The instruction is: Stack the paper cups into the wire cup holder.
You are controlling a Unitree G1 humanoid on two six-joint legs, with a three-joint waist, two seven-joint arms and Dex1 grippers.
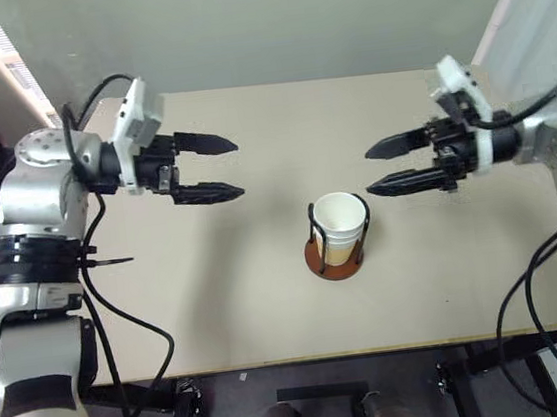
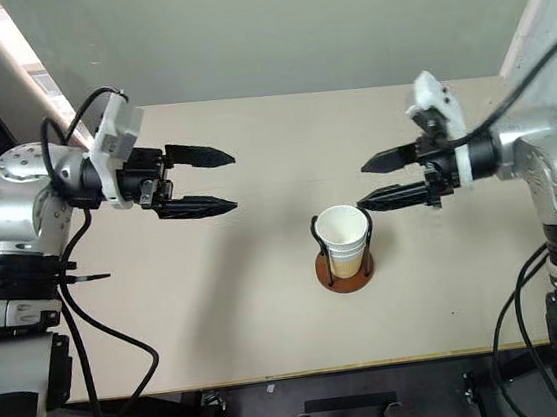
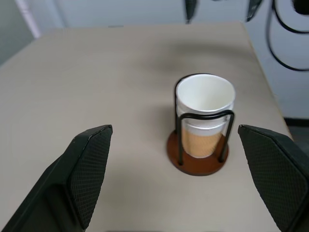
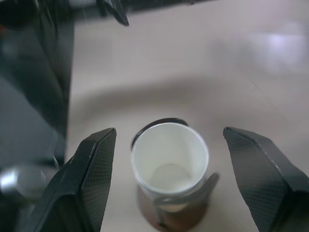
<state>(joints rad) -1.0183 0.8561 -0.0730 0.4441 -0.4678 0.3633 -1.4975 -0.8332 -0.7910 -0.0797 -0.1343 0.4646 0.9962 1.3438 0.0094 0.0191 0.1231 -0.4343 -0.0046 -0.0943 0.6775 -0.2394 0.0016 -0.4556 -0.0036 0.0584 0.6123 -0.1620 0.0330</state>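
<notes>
The paper cups [image 1: 340, 224] sit nested in the wire cup holder [image 1: 336, 249] mid-tabletop [image 1: 218, 296]. Left gripper [image 1: 210, 168] and right gripper [image 1: 392, 166] hover either side, jaws spread, empty. Cups look light, thin-walled, easily crushed — best pinched gently just under the rim.

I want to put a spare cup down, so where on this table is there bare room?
Bare table lies between the left gripper and the wire cup holder, and along the far edge. The crowded spot: holder with its paper cups, the right gripper close above.
</notes>
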